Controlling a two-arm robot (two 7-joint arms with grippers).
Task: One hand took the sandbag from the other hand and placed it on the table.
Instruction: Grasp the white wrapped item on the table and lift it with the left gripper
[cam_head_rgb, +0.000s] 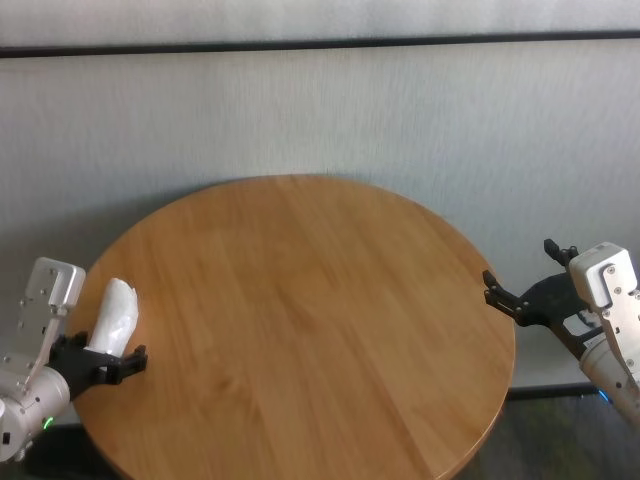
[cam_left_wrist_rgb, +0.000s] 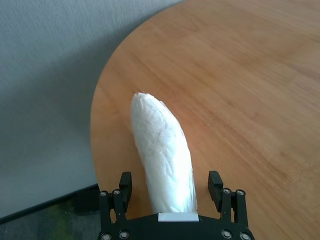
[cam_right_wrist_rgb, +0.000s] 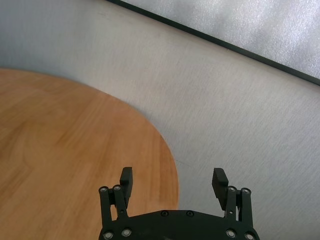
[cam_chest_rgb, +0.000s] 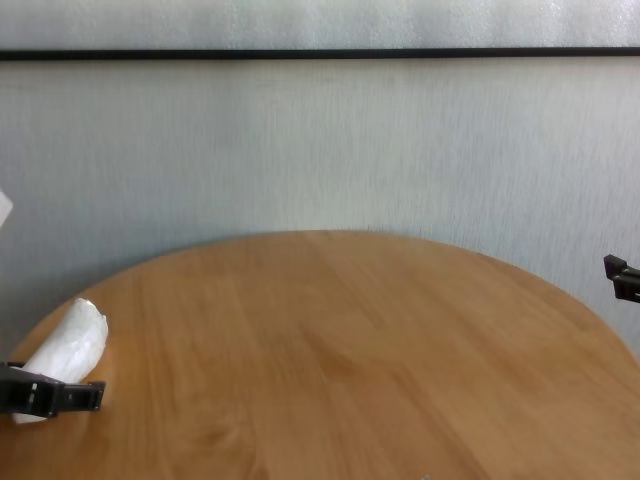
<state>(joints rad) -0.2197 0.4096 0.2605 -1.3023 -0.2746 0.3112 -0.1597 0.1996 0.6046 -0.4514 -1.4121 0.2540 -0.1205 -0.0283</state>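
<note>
A bare test room, by the look of it; one round wooden surface (cam_head_rgb: 300, 320) stands against a plain grey wall (cam_head_rgb: 320, 110) with a dark rail (cam_head_rgb: 320, 43); nothing homely around its edges.

Left gripper (cam_head_rgb: 110, 367) fingers spread wide, right gripper (cam_head_rgb: 520, 290) fingers spread wide, arms well apart

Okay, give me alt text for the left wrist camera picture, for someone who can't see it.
A white crinkled sandbag sticks out between the open black fingers of the left gripper, its far end over the round wooden table near the edge. Grey wall shows beyond the rim.
</note>
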